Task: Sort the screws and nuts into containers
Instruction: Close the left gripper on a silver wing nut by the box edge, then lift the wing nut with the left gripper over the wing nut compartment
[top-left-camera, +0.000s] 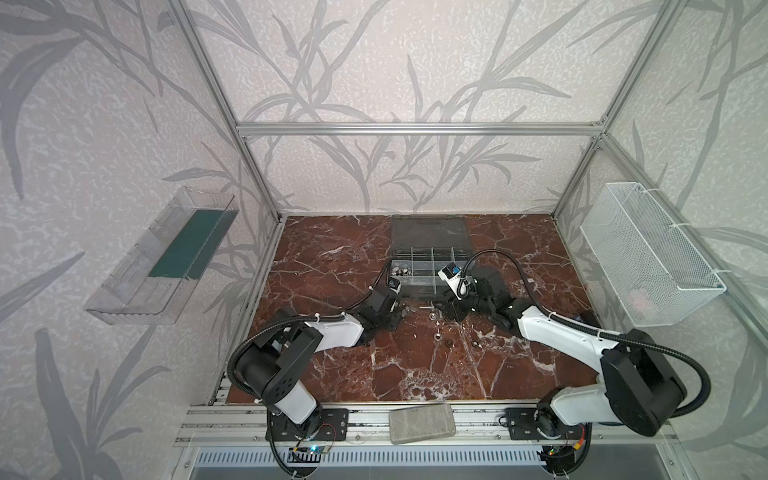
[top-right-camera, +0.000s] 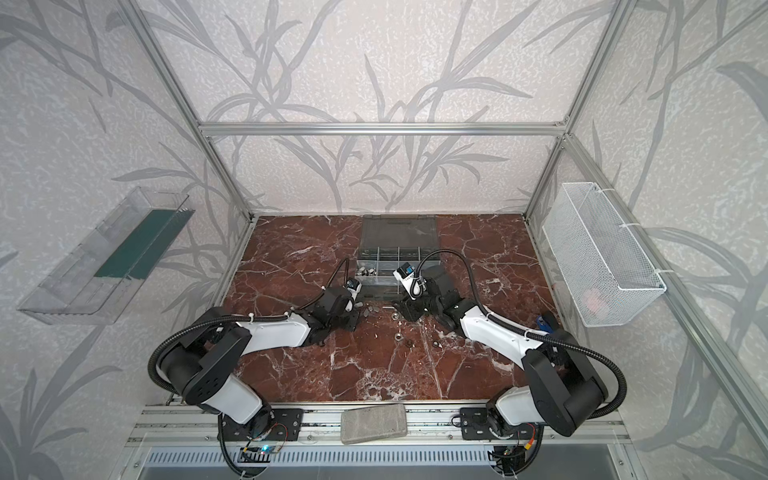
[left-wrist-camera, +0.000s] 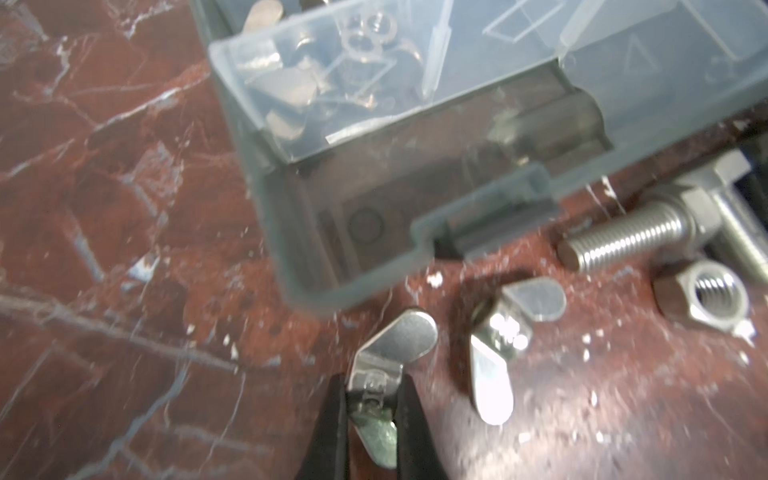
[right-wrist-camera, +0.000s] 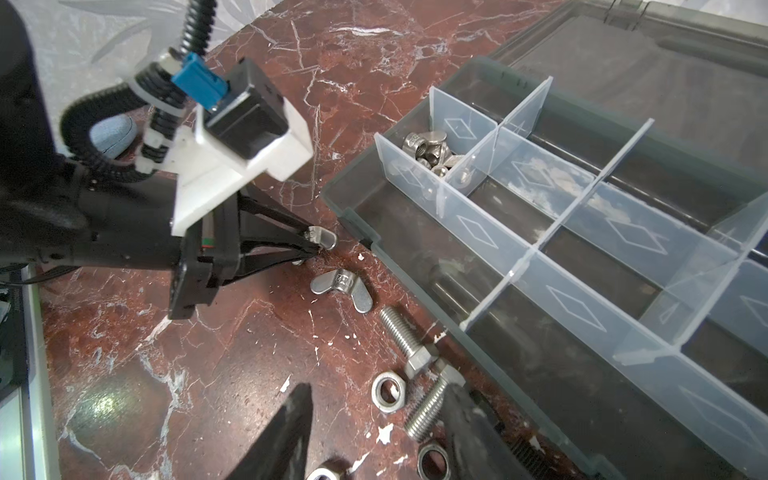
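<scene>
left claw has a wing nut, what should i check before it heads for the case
1. Grip: the left claw is shut on the wing nut, pinching its hub: ok.
2. Held nut lifted off the table: cannot tell.
3. The neighbouring wing nut lies apart from the held one: ok.
4. The case lid is open: ok.
5. The wing-nut cell is uncovered and already holds wing nuts: ok.
6. The right claw is open around a screw by the case front, seemingly off the likely path: ok.
</scene>
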